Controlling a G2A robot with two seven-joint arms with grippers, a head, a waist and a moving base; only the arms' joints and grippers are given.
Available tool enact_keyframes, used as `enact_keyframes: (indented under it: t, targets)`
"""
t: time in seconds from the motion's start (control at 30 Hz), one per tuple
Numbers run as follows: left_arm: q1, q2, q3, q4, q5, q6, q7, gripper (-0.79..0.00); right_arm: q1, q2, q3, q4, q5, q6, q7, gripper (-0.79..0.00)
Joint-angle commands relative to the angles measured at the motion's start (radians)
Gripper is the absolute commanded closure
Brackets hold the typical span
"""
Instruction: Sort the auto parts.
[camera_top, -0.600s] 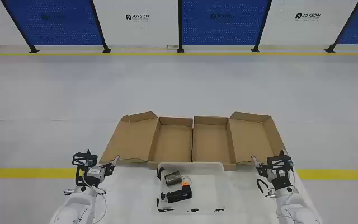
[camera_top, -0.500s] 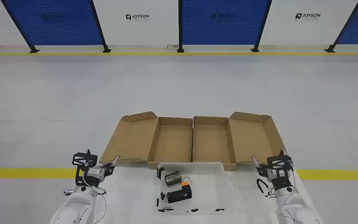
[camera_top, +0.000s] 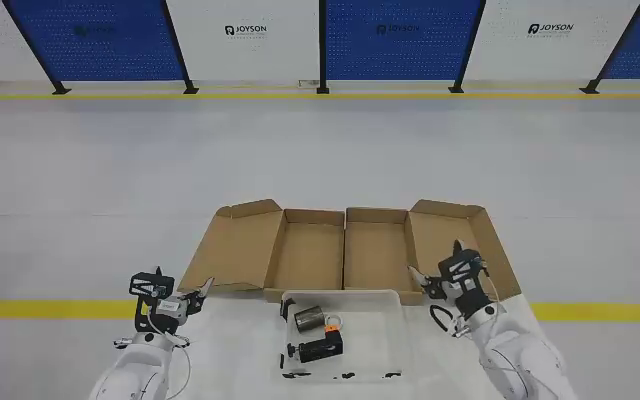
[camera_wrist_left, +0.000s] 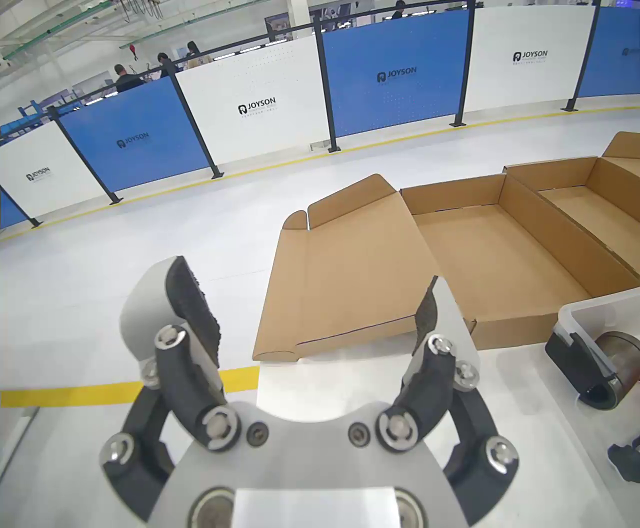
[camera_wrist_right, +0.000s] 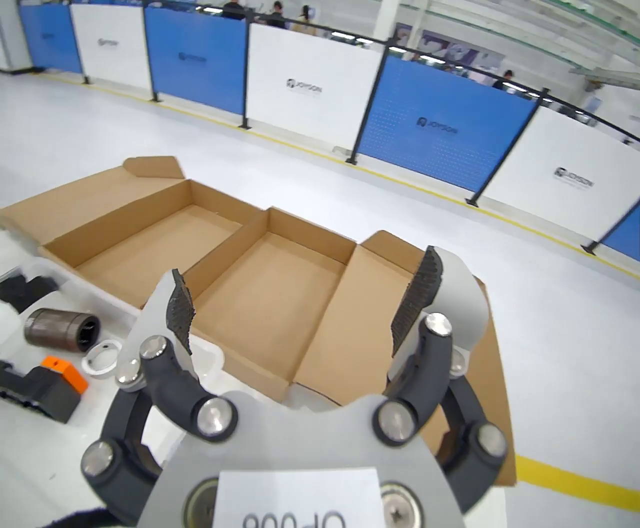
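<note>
Holds the left gripper (camera_wrist_left: 307, 295) spread and empty beside the left cardboard flap. Holds the right gripper (camera_wrist_right: 302, 290) spread and empty too, above the near edge of the right-hand cardboard box (camera_top: 378, 255), just beside the clear tray (camera_top: 385, 345). Leaves the metal sleeve (camera_wrist_right: 57, 327), white ring (camera_wrist_right: 102, 361) and black block with an orange cap (camera_wrist_right: 55, 385) close together in that tray. Risks clipping the tray wall on the way in, knocking the ring while going for the sleeve, or rolling the round sleeve away under an off-centre pinch

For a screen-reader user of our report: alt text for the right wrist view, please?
The open right gripper hovers before two empty cardboard boxes. Beside them, a clear bin holds a metal cylinder, a white ring and a black-and-orange part.
</note>
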Motion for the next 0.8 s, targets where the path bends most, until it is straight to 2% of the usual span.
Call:
enact_keyframes:
  t: [0.0,0.17,0.37,0.57,0.77]
  targets:
    - [0.000,0.000,0.000,0.000,0.000,0.000,0.000,-0.785,0.063,-0.002,-0.054,0.022,0.003,-0.060,0.087,-0.785]
    - [0.000,0.000,0.000,0.000,0.000,0.000,0.000,-0.785,0.148,-0.013,-0.192,0.079,-0.067,-0.077,0.171,-0.785]
    - [0.000,0.000,0.000,0.000,0.000,0.000,0.000,-0.785,0.190,-0.023,-0.317,0.140,-0.137,-0.134,0.238,-0.785]
    - [0.000,0.000,0.000,0.000,0.000,0.000,0.000,-0.785,0.217,-0.033,-0.386,0.185,-0.188,-0.117,0.263,-0.785]
    - [0.000,0.000,0.000,0.000,0.000,0.000,0.000,-0.785,0.230,-0.040,-0.416,0.191,-0.172,-0.123,0.272,-0.785]
